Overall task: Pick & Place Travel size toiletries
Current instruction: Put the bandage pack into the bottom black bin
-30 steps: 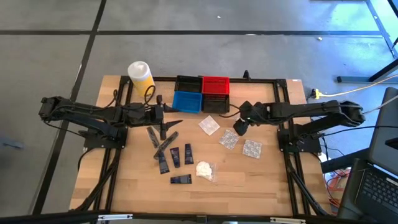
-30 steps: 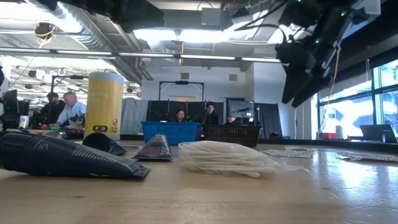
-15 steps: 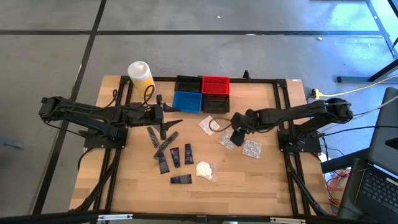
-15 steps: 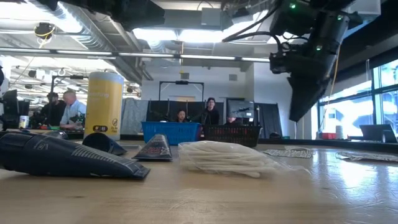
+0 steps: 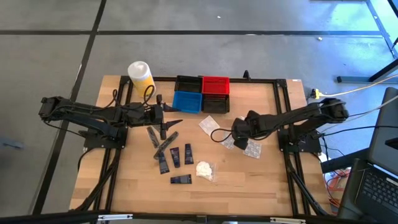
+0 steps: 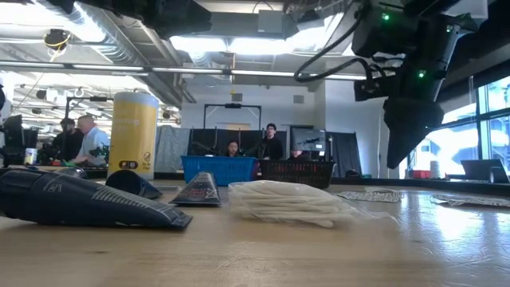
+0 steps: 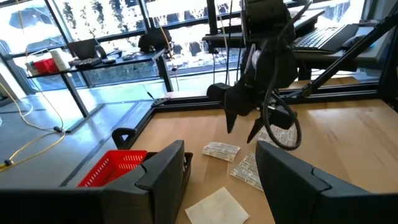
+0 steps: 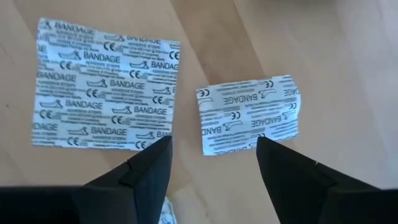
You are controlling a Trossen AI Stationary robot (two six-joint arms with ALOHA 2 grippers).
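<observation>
Right gripper [image 5: 237, 134], fingers spread, hangs directly above two printed bandage packets [image 8: 247, 122] lying flat on the table [image 5: 273, 180], just right of the white wad [image 5: 204, 168]. Left gripper [image 5: 169, 122], jaws parted and empty, hovers near the blue bin [image 5: 187, 101], above the dark tubes [image 5: 176, 156].

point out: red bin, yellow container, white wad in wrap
red bin [image 5: 216, 84], high view, its mesh floor
yellow container [image 5: 141, 77], high view, its yellow side
white wad [image 6: 287, 201], low view, middle of the wad

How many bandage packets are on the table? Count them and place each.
4 packets: one near the blue bin, one partly under the right end effector, one right of that, and a small one behind, at the right gripper. None seems hidden.
</observation>
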